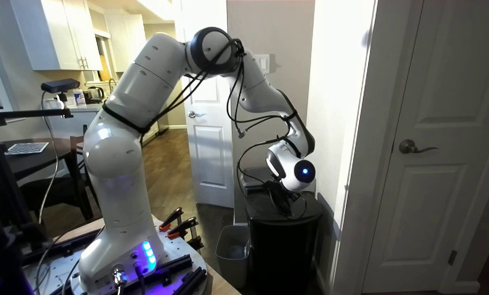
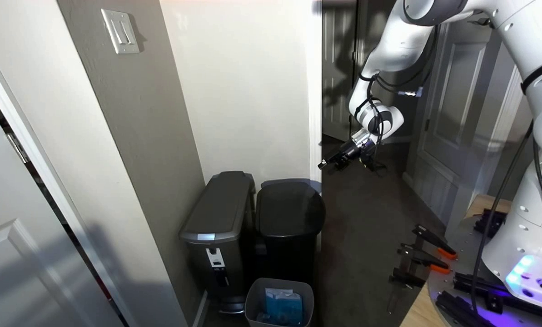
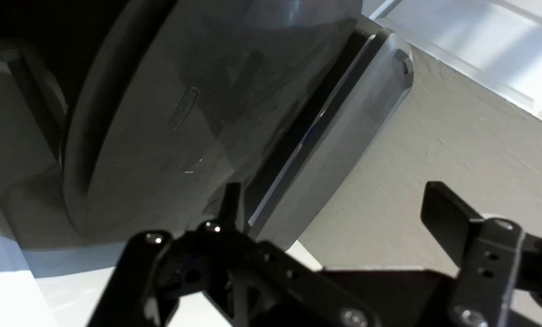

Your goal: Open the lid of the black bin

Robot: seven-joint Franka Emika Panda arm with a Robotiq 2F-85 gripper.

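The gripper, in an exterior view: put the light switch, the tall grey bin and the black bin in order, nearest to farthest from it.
1. Black bin: nearest, below and left of the gripper in the picture.
2. Tall grey bin: next, on the black bin's far side.
3. Light switch: farthest, high up at the picture's upper left.

We hold our arm [image 1: 215, 46] arched, wrist [image 1: 289, 163] low, pincer [image 3: 335, 200] slanting downward, its 2 fingers [image 3: 448, 220] wide apart.
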